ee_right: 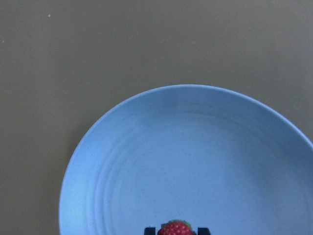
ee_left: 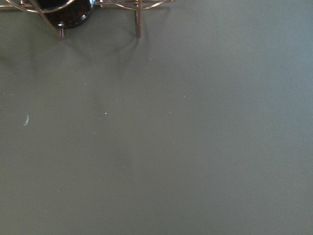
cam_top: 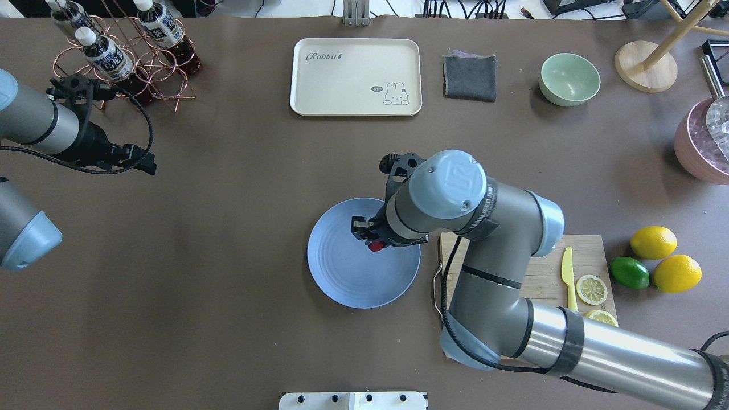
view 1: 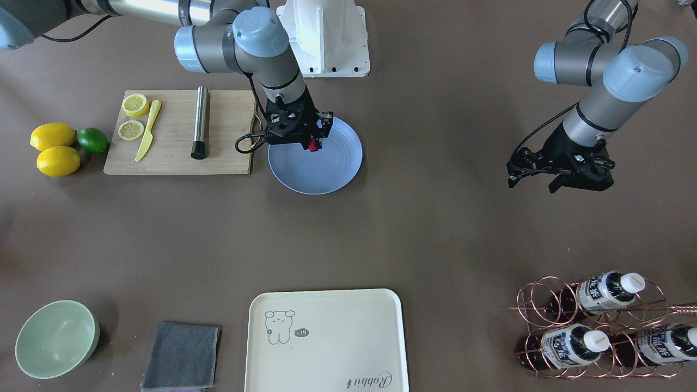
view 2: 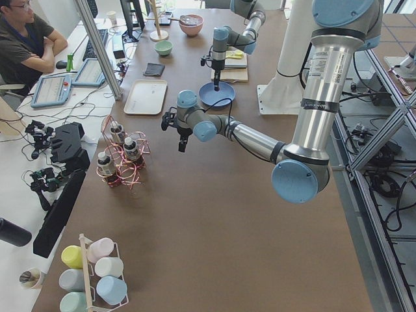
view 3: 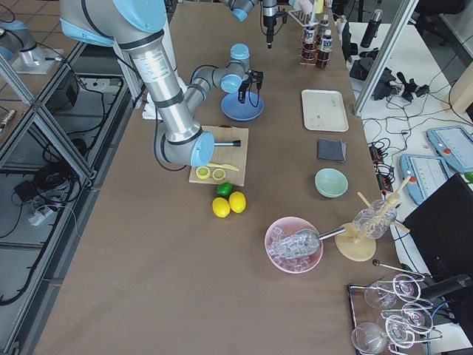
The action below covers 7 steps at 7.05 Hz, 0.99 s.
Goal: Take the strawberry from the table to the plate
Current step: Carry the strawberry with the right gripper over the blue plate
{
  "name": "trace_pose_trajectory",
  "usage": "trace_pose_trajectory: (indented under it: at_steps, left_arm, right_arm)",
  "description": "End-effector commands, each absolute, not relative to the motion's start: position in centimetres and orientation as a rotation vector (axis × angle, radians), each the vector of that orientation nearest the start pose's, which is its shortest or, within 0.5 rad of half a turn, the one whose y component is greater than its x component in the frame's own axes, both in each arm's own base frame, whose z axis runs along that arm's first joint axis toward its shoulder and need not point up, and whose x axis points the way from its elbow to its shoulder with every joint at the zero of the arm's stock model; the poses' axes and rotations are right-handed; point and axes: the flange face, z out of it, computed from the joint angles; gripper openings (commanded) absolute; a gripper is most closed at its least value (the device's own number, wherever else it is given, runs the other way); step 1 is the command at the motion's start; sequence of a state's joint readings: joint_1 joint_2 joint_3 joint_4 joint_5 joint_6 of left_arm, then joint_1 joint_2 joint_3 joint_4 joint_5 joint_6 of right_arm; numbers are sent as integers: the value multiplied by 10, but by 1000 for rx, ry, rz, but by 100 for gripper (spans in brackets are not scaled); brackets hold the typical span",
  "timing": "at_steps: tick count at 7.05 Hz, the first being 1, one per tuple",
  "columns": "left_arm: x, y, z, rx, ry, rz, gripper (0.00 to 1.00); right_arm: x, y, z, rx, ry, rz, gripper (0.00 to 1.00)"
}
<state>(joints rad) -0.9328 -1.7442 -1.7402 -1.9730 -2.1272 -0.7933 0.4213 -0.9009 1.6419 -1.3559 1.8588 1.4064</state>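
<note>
The right gripper [view 1: 312, 142] is clamped on the tiny dark red bumpy strawberry [view 1: 312, 145], seemingly just above the round light-blue plate [view 1: 332, 174]. The left gripper [cam_top: 145, 165] hangs over the brown-grey table [view 1: 435, 218], wide open and empty.

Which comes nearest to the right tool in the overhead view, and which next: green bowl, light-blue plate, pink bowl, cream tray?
From the right tool, nearest first:
1. The light-blue plate, directly beneath it.
2. The cream tray, on the far side, almost straight ahead.
3. The green bowl, on the far side, off to the right.
4. The pink bowl, at the view's right edge.
</note>
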Motion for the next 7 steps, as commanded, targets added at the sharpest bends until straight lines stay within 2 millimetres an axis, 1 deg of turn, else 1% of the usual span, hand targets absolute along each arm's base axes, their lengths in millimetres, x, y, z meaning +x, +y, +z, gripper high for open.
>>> trace_pose_trajectory:
  at_steps: [1,5,6,7]
  left_arm:
    - [272,-508,447,200,871,63,97]
    - [272,-508,447,201,870,63,97]
    - [272,-508,447,200,870,61,97]
    - [273,-508,448,198,869,59,97]
  right_arm:
    - [-605,-372,213,9,-958,95,0]
    - [-608,-376,224,6,-938,95,0]
    - [-606,-380,224,8,-938,102,6]
    - [-603,-384,226,12,-935,111,75]
